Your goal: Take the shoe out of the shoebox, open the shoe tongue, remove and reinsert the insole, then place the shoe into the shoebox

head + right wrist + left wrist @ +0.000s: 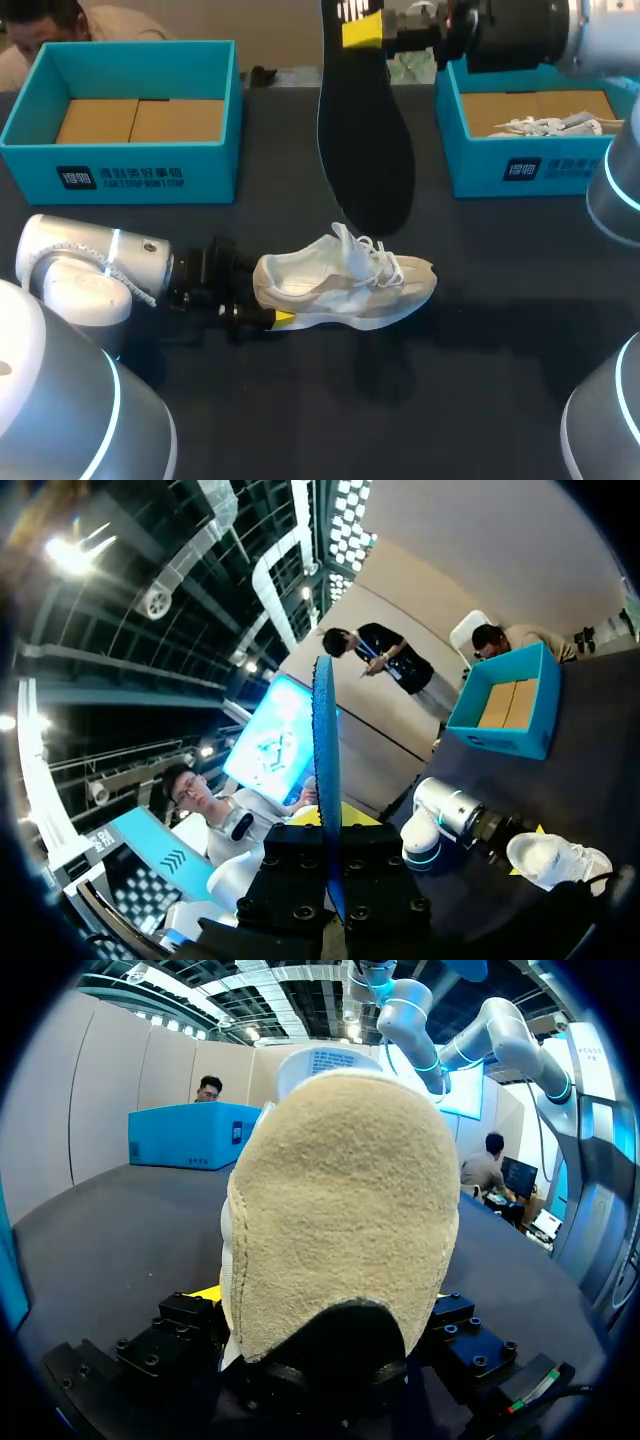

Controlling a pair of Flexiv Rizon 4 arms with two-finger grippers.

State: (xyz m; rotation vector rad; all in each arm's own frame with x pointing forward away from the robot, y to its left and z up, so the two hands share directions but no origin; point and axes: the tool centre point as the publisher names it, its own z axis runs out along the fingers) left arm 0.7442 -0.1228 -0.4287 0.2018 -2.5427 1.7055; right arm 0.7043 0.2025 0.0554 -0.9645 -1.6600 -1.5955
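A white and beige shoe (345, 280) lies on its sole mid-table, toe to the right, laces loose. My left gripper (265, 305) holds its heel from the left, one yellow tip (283, 318) showing at the near side. In the left wrist view the beige heel (340, 1210) fills the space between the widely spread fingers. The black insole (365, 150) hangs upright above the shoe, and my right gripper (362, 30) is shut on its top end. From the right wrist, the insole (325, 750) is seen edge-on, clamped in that gripper (330, 830), with the shoe (555, 860) far below.
A teal shoebox (130, 165) with cardboard inside stands at the back left. At the back right, a second teal shoebox (530, 165) holds another white shoe (545, 124). Dark tabletop lies bare in front of the shoe.
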